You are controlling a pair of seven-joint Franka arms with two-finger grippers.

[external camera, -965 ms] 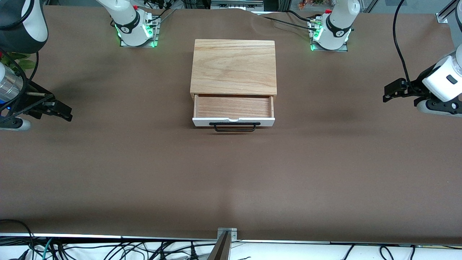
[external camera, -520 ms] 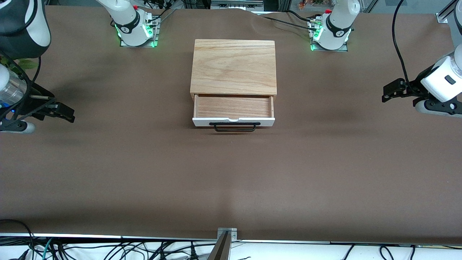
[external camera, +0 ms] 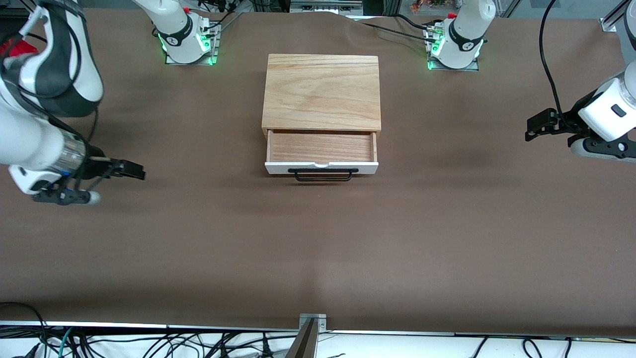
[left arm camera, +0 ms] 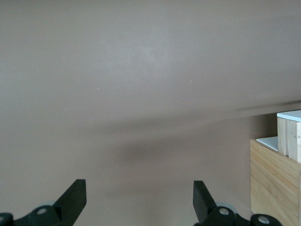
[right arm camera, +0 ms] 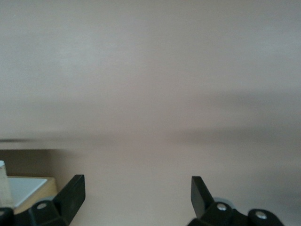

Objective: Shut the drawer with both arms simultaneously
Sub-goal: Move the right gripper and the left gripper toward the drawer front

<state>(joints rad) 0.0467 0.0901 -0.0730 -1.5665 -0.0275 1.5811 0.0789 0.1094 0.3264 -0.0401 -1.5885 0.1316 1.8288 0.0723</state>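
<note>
Standing open, drawer: the drawer is pulled out of the wooden box at mid-table, its white front and black handle on the side nearer the front camera; nothing touches it
Front view, right gripper: the right gripper hangs over bare table toward the right arm's end, well apart from the drawer, pointing nearly straight down
Front view, left gripper: the left gripper is over the table at the left arm's end, also well apart
Left wrist view: both black fingers stand spread with only brown cloth between them, so released and empty; a corner of the box and drawer front shows at the frame edge
Right wrist view: fingers likewise parted, gripping nothing; a white corner of the drawer shows at the edge
Progress: in my judgement the approach is barely begun; reaching the front panel and pushing it home both remain
Change since earlier frames: the right arm has swung in toward the drawer and dropped lower in the front view; the left gripper has scarcely shifted; the drawer is unmoved
</note>
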